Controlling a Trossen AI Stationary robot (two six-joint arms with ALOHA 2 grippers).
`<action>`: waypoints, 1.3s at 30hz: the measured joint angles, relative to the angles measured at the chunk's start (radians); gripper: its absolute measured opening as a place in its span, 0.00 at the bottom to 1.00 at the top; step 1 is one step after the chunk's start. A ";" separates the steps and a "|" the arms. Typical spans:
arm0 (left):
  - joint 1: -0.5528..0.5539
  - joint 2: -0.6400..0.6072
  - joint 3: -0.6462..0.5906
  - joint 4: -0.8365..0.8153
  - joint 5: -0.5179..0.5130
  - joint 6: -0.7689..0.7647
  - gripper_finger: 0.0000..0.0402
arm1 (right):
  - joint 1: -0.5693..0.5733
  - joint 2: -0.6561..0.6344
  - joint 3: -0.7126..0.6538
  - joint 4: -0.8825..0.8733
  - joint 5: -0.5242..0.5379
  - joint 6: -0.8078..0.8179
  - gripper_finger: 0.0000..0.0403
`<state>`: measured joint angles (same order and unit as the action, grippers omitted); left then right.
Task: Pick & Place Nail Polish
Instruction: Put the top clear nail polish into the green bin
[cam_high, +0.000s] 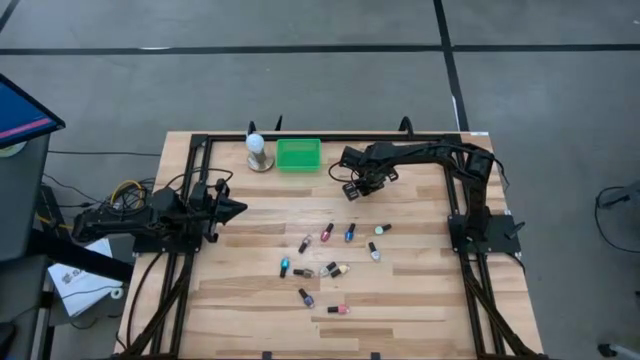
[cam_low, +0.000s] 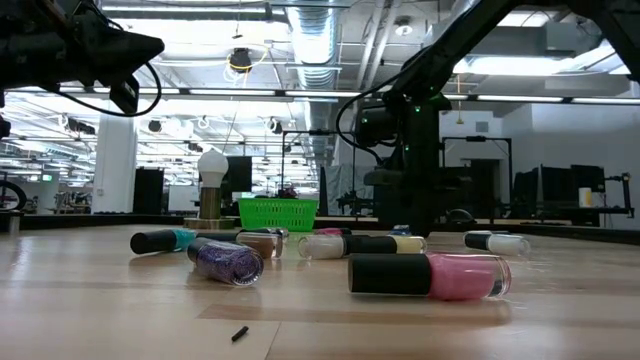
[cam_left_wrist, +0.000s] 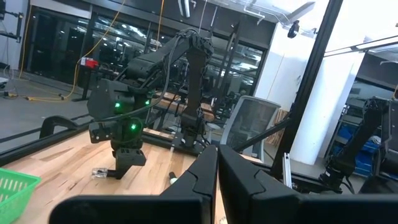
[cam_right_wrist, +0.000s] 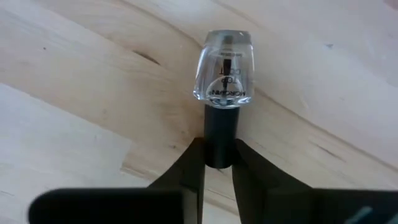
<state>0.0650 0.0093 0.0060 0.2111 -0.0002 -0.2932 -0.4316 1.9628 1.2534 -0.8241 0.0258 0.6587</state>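
right gripper (cam_right_wrist: 217, 163) clamped on clear nail polish bottle (cam_right_wrist: 224, 74) by its cap, near table's (cam_high: 420, 300) far edge beside green basket (cam_high: 298, 154) | left gripper (cam_high: 232, 208) closed, idle at left edge | basket appears empty; about eleven bottles left mid-table

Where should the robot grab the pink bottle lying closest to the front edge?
Probably across its glass body. The pink bottle lies flat on the table, black cap pointing left, so a hand coming straight down with fingers on either long side should pinch it without it rolling.
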 joint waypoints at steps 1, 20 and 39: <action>0.000 0.000 0.000 0.000 0.000 0.000 0.02 | 0.000 0.000 0.000 0.000 -0.001 0.000 0.11; 0.000 0.000 0.000 0.011 0.000 0.000 0.02 | 0.003 -0.046 0.446 -0.082 -0.003 -0.194 0.12; 0.000 0.006 0.000 0.022 0.003 0.000 0.02 | -0.001 0.405 1.010 -0.230 -0.159 -0.341 0.12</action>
<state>0.0650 0.0155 0.0059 0.2333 0.0029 -0.2935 -0.4330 2.3675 2.2639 -1.0537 -0.1335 0.3179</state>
